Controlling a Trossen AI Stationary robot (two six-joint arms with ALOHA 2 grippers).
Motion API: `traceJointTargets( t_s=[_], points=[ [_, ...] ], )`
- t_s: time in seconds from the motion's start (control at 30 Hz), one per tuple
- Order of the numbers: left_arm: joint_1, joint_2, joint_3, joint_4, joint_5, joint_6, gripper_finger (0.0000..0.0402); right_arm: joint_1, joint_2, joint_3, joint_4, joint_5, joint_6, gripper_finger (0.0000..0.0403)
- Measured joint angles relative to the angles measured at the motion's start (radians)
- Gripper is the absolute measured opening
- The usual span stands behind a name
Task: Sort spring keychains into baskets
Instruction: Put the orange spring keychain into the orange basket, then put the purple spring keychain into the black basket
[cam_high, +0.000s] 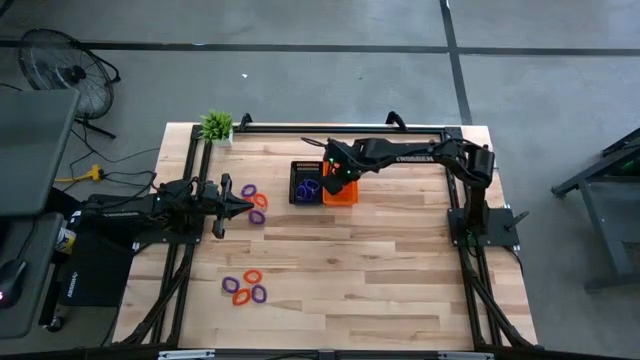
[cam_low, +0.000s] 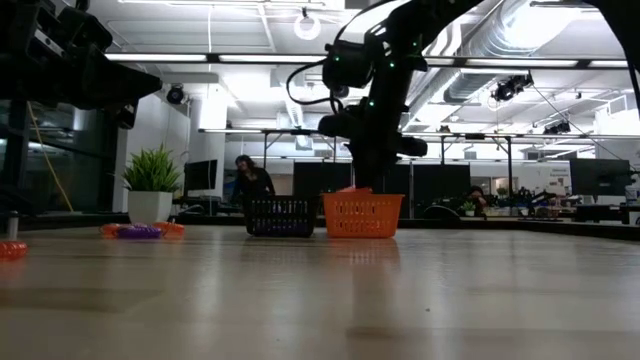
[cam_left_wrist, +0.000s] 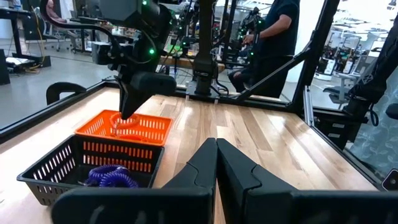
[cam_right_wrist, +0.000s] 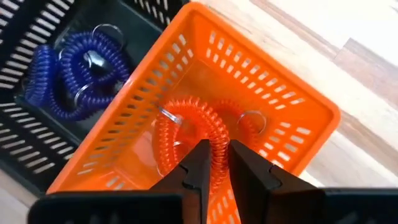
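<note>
My right gripper reaches down into the orange basket, shut on an orange-red spring keychain. A second orange-red coil lies in that basket. The black basket stands right beside it and holds purple keychains. Loose purple and orange-red keychains lie in front of my left gripper, around, and in a second group nearer the table's front edge. My left gripper is shut on nothing and points level toward the baskets. My right gripper pinches one stretch of the orange-red keychain's coil between its two fingers. They come from above, slanting down into the orange basket. The rest of the loop curves away from the fingers inside the basket; whether it rests on the basket's floor I cannot tell.
A small green potted plant stands at the table's far left corner. Dark frame rails run along the table's sides and far edge. Bare wood lies between the baskets and the front edge. People sit and stand in the room beyond the table.
</note>
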Motion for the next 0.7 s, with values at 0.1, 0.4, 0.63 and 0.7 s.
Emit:
traceJointTargets(
  t_s=[0.1,0.4,0.63,0.7],
  points=[
    [0.0,0.0,0.0,0.0,0.0,0.0,0.0001,-0.001,0.0,0.0,-0.001,-0.007,-0.013,0.0054],
    [0.0,0.0,0.0,0.0,0.0,0.0,0.0001,-0.001,0.0,0.0,-0.015,-0.055,-0.047,0.0079],
    [0.0,0.0,0.0,0.0,0.001,0.0,0.0001,0.019,-0.02,0.0,-0.045,-0.121,-0.089,0.0108],
    [0.0,0.0,0.0,0.0,0.004,0.0,0.0001,0.032,-0.04,0.0,-0.044,-0.131,-0.137,0.0113]
  ],
)
